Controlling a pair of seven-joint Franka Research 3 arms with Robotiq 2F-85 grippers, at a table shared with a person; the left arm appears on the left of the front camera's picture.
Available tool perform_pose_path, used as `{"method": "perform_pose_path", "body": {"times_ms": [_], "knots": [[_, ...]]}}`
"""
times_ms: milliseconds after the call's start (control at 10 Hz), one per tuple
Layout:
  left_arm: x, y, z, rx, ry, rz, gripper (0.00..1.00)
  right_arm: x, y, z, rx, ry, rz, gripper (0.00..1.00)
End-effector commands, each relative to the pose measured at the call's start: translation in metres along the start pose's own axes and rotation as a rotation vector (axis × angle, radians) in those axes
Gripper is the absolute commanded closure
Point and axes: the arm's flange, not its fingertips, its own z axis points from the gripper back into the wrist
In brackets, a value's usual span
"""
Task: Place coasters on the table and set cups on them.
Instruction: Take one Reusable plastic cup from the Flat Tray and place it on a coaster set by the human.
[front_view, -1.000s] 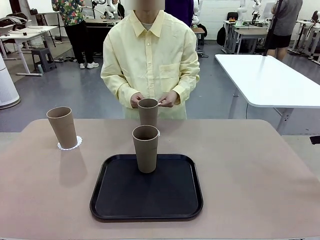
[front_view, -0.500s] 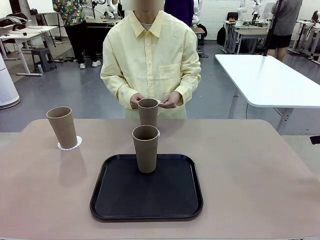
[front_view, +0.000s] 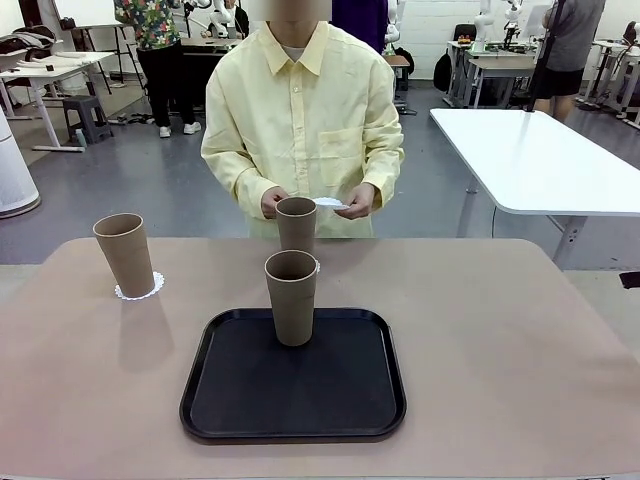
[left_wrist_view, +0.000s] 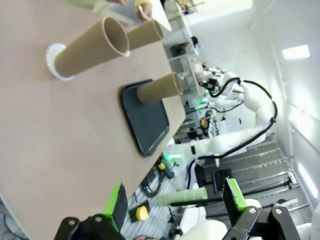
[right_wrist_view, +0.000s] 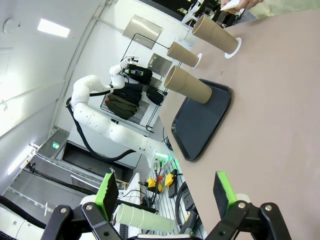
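— Why's a coaster (front_view: 330, 203) in the person's hand (front_view: 357, 205), upper centre?
— Likely for the cup (front_view: 291, 297) on the tray (front_view: 230, 400), mid-frame (the other two have theirs). Left gripper (left_wrist_view: 175, 194), right gripper (right_wrist_view: 165, 182): jaws wide, empty.

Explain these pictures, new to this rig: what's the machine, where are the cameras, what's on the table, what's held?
Two robot arms share a table with a person. The front picture looks across it from between the arms. The other two come from cameras on each wrist, tilted, looking along the left claw and the right claw; both stand open and hold nothing. The left cup stands on a lacy coaster, the far cup stands before the person, the near cup on the black tray. The person's hand holds a thin white coaster.
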Motion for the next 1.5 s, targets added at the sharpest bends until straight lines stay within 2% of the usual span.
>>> {"method": "perform_pose_path", "body": {"times_ms": [0,100,1400], "knots": [[0.0050,-0.0008,0.0021,0.013,0.000,-0.046,0.00,-0.0001,-0.0002,0.0003,0.000,-0.001,0.000,0.00],[0.0000,0.0000,0.0000,0.000,0.000,0.000,0.00,-0.0001,-0.0002,0.0003,0.000,-0.001,0.000,0.00],[0.0000,0.0000,0.0000,0.000,0.000,0.000,0.00,-0.0001,-0.0002,0.0003,0.000,-0.001,0.000,0.00]]}}
